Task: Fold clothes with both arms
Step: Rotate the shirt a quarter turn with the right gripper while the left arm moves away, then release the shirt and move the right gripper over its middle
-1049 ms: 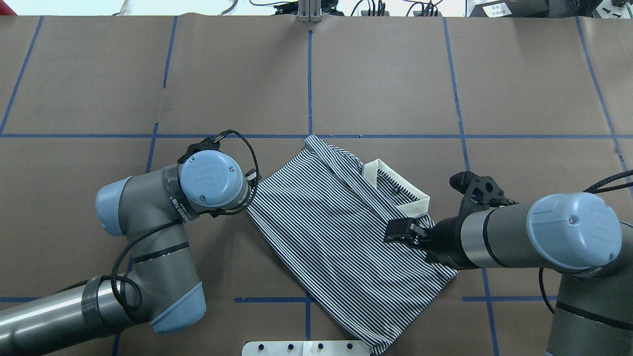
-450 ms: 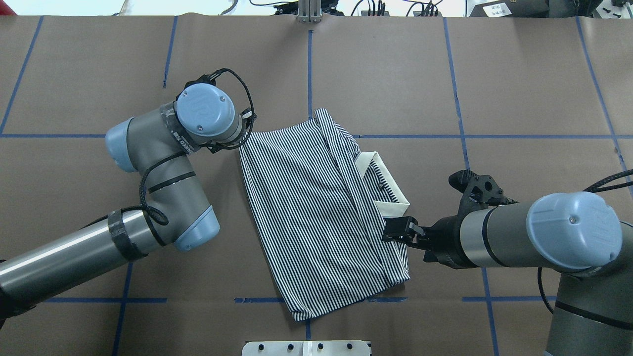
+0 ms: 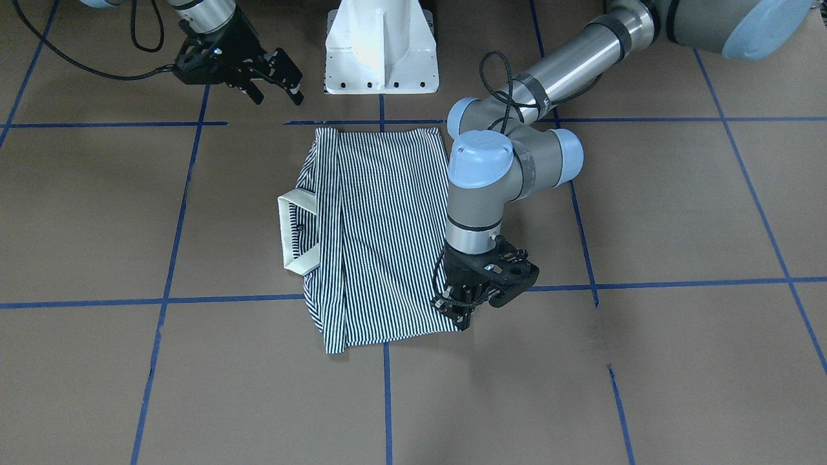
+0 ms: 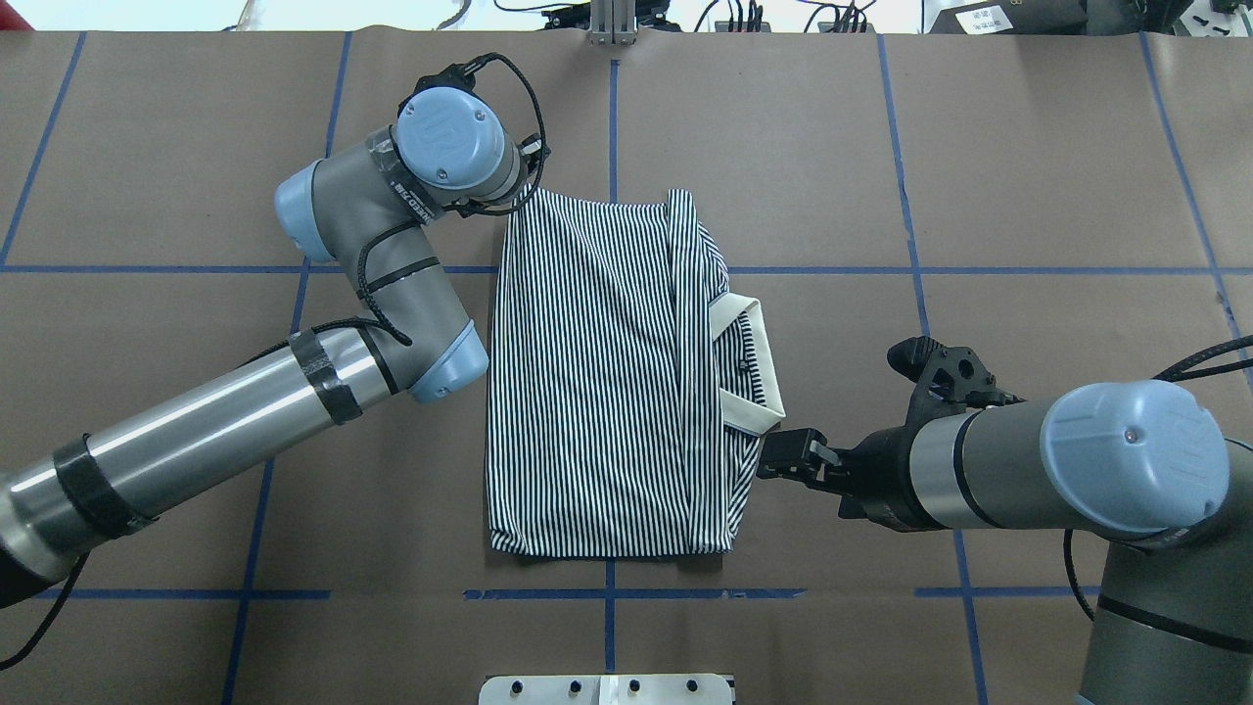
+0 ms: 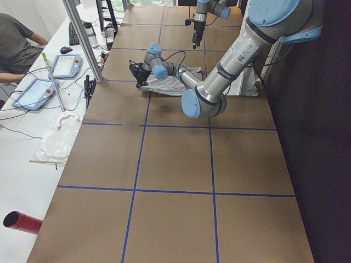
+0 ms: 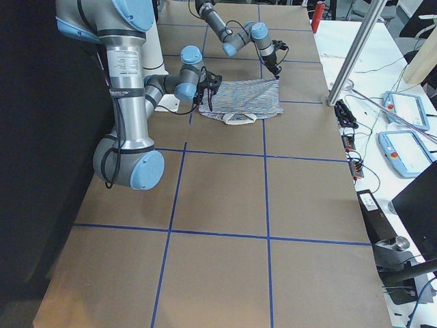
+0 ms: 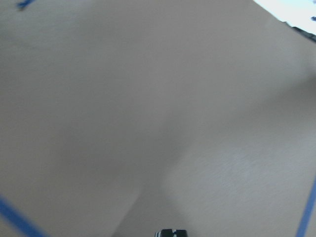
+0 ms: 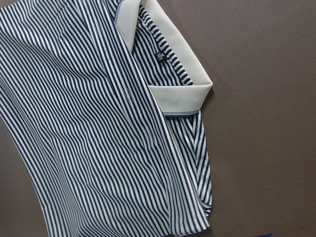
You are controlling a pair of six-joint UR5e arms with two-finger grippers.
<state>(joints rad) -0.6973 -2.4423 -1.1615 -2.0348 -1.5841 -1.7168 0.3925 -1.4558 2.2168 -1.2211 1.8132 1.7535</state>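
The striped polo shirt (image 4: 597,382) lies folded in a rectangle at the table's middle, with its cream collar (image 4: 754,372) sticking out on the right. It also shows in the front view (image 3: 381,226) and fills the right wrist view (image 8: 98,123). My left gripper (image 3: 457,313) is shut on the shirt's far left corner, low at the table. In the overhead view its fingers are hidden under the left wrist (image 4: 450,147). My right gripper (image 3: 276,97) is open and empty. It hovers near the shirt's right edge, just below the collar (image 4: 783,458).
The table is brown paper with a grid of blue tape lines (image 4: 612,117). The white pedestal base (image 3: 381,45) stands at the near edge. A metal post (image 4: 612,24) stands at the far edge. An operators' bench with tablets (image 5: 52,76) runs beyond it.
My left gripper has moved away from the robot with the shirt corner. The shirt slid and turned from slanted to square with the grid. The right arm has not moved.
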